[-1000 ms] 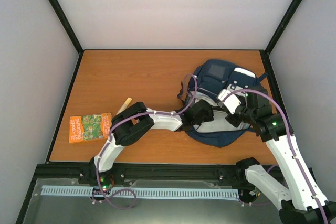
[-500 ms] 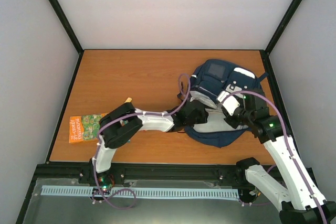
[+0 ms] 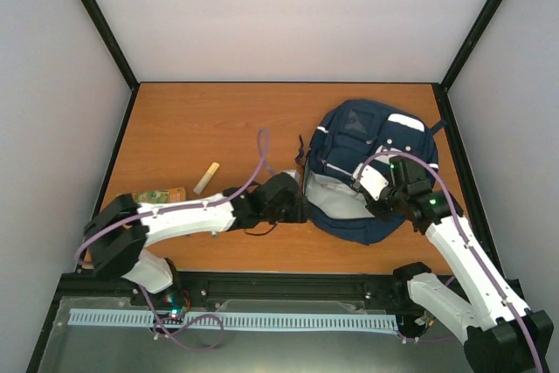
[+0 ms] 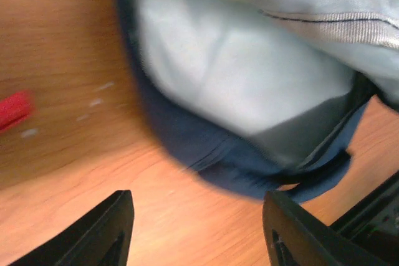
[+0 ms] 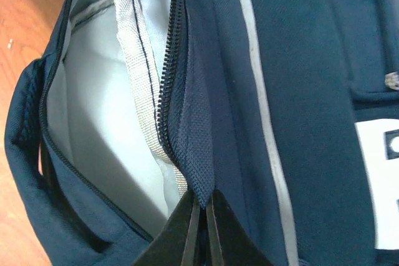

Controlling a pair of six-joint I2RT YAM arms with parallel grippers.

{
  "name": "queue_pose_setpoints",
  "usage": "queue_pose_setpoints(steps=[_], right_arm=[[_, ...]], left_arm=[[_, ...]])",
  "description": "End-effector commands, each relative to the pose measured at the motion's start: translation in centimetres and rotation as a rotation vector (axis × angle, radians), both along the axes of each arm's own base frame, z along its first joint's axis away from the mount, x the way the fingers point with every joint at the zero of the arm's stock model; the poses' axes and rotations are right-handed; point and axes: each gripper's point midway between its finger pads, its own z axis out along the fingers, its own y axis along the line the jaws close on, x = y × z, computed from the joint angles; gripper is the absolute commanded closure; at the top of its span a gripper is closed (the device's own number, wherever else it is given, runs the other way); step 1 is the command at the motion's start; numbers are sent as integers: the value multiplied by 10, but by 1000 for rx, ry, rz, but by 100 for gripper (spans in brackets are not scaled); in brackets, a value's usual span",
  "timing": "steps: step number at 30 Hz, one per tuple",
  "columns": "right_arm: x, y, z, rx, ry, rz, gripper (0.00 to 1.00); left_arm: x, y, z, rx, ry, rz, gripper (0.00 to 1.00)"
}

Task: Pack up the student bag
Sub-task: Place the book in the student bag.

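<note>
The student bag (image 3: pixel 371 133) lies at the right of the table, navy with a thin white stripe, its main opening facing left and showing light grey lining (image 5: pixel 93 116). My right gripper (image 5: pixel 203 211) is shut on the navy fabric edge beside the zipper and holds the opening up; from above it sits at the bag's near right side (image 3: pixel 374 188). My left gripper (image 3: pixel 299 202) hovers just left of the bag's mouth, open and empty. In the left wrist view its gap (image 4: pixel 198 228) shows bare wood, with the bag (image 4: pixel 249 166) just ahead.
A beige stick (image 3: pixel 206 177) lies left of centre. An orange and green booklet (image 3: pixel 162 196) peeks out from under my left arm. A small red object (image 4: pixel 12 109) rests on the wood beside the bag. Black frame posts edge the table.
My left gripper has pulled back out of the bag's mouth to the left and opened. Its elbow swung left over the booklet. My right gripper keeps its pinch on the bag's edge.
</note>
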Motion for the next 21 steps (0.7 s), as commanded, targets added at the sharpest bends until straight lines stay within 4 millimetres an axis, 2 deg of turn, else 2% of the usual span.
queue_pose_setpoints(steps=[1,2,4,8,11,14,17,21], right_arm=[[-2,3,-18,-31,19,66,96],[-11,6,-26,-24,57,108,94],[-31,14,-39,-10,124,205,83],[-50,15,-52,-20,187,278,55],[-53,17,-47,-10,180,289,44],[-53,25,-32,50,165,287,39],[-50,33,-18,120,164,270,37],[-45,37,-8,152,154,250,32]], left_arm=[[-14,68,-4,141,28,115,36],[-16,84,-2,161,32,169,31],[-16,118,2,199,29,282,22],[-14,183,12,218,49,502,9],[-8,235,22,185,39,655,2],[2,276,32,179,4,747,0],[23,289,35,159,10,748,0],[57,291,16,218,95,681,0]])
